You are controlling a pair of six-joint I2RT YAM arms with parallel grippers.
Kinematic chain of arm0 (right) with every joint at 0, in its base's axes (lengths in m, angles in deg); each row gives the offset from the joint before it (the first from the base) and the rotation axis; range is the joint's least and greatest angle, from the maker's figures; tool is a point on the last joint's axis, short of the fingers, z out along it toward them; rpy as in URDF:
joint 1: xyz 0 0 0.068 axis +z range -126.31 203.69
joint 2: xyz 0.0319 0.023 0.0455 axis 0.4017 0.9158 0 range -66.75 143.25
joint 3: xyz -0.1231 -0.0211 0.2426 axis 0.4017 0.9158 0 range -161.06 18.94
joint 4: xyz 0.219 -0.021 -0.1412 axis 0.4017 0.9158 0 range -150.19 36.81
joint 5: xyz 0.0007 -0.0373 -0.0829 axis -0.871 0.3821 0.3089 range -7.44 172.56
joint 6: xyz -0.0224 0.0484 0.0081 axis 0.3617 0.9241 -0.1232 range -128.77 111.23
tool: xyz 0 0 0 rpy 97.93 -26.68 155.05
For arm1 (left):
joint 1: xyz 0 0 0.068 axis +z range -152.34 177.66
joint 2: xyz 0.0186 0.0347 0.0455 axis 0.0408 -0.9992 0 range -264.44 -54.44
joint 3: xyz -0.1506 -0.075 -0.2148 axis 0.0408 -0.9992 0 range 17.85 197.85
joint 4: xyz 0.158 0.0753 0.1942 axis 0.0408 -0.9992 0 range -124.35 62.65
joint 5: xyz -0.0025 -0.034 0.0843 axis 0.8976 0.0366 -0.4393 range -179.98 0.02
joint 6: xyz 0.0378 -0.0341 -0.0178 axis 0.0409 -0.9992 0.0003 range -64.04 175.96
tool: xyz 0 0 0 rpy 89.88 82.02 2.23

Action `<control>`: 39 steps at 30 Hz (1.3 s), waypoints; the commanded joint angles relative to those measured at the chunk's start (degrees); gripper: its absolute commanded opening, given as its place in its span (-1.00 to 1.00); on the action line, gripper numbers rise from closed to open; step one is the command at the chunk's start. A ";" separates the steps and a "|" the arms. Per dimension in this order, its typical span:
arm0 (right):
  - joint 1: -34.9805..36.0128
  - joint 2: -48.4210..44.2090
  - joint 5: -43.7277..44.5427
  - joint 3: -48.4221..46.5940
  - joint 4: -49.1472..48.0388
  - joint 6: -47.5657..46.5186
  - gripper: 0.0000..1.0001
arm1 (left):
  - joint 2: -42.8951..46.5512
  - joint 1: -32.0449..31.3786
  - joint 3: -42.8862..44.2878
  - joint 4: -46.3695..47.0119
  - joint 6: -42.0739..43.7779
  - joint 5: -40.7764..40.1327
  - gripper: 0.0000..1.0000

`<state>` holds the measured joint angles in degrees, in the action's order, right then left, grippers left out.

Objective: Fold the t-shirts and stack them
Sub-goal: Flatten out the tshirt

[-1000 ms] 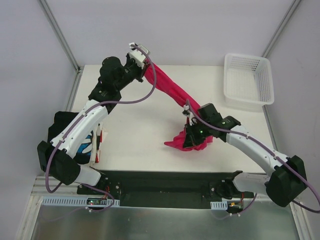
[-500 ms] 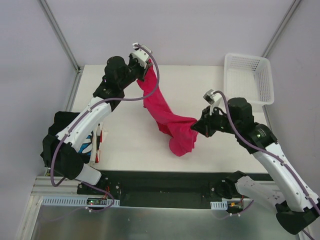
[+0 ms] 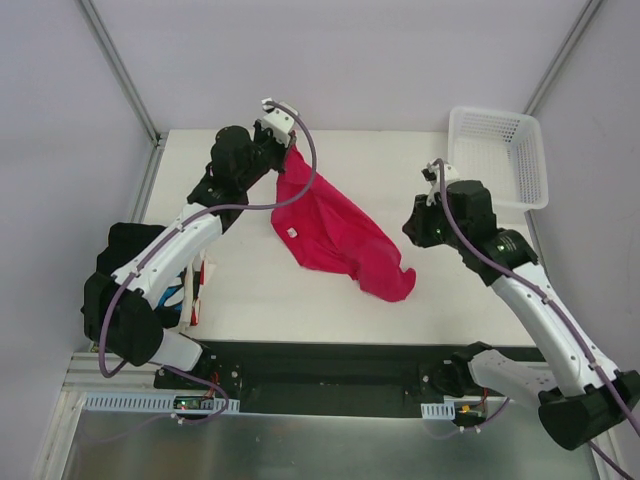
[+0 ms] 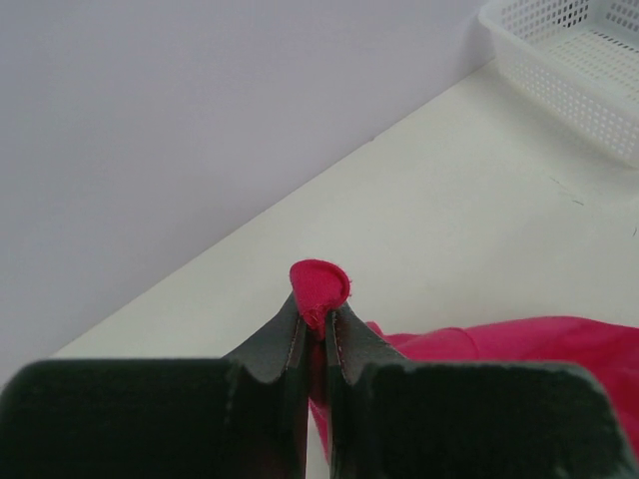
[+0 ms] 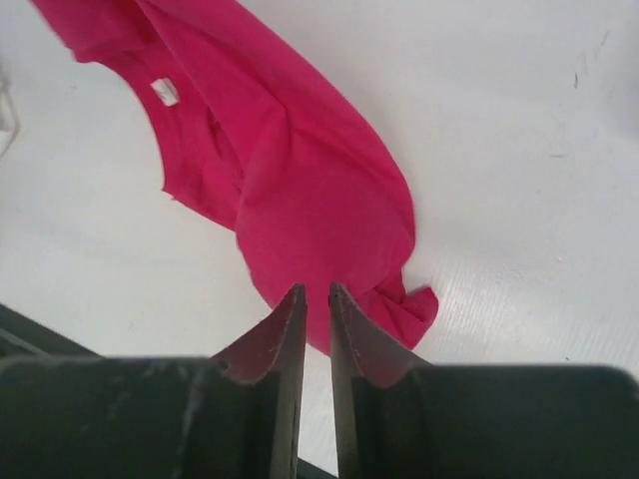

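A crimson-pink t-shirt [image 3: 335, 235] lies rumpled on the white table, one corner lifted at the back. My left gripper [image 3: 290, 146] is shut on that corner; in the left wrist view a small fold of the cloth [image 4: 319, 282] pokes out above the left gripper's [image 4: 317, 311] closed fingertips. My right gripper [image 3: 414, 229] hangs above the table just right of the shirt, touching nothing. In the right wrist view the right gripper [image 5: 317, 292] shows a narrow gap between its fingers, with the shirt [image 5: 300, 190] lying flat below. More t-shirts [image 3: 185, 288], black with blue-and-white print, sit piled at the left, partly hidden by the left arm.
A white lattice basket [image 3: 497, 156] stands at the back right corner, also seen in the left wrist view as a basket [image 4: 584, 60]. The table's front edge [image 3: 320, 342] meets the black base rail.
The right gripper let go of the shirt and rose to the right. The shirt's right end dropped and spread on the table. The left gripper kept its hold.
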<state>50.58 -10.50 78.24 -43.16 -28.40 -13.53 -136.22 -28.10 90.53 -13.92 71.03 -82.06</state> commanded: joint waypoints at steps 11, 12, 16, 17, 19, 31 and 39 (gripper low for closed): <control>1.92 9.14 -6.05 0.93 -4.37 10.37 -0.68 | 9.18 0.62 -7.12 6.17 -4.79 -4.23 -1.00; 5.07 9.75 -6.40 1.98 -3.93 11.42 -0.68 | 9.09 0.62 -7.21 6.17 -4.79 -4.23 -1.00; 11.59 10.81 -9.12 7.78 -5.15 15.81 -0.53 | 9.01 0.62 -7.47 6.26 -4.96 -4.15 -1.00; 12.73 10.72 -10.26 9.10 -6.03 16.18 -0.37 | 8.92 0.62 -7.64 6.34 -5.14 -4.06 -1.00; 12.83 8.89 -10.45 13.82 -8.40 18.19 -0.24 | 8.92 0.62 -7.82 6.34 -5.23 -3.71 -1.00; 11.60 15.98 -9.92 16.05 -15.18 18.38 0.01 | 9.97 0.62 -8.79 5.90 -5.14 -3.97 -1.00; 8.62 21.79 -9.57 15.17 -15.88 19.08 0.03 | 12.52 0.62 -11.25 7.40 -6.10 -4.14 -1.00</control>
<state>60.66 9.00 69.26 -25.59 -42.34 4.35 -126.86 -28.10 80.20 -11.05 66.02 -84.79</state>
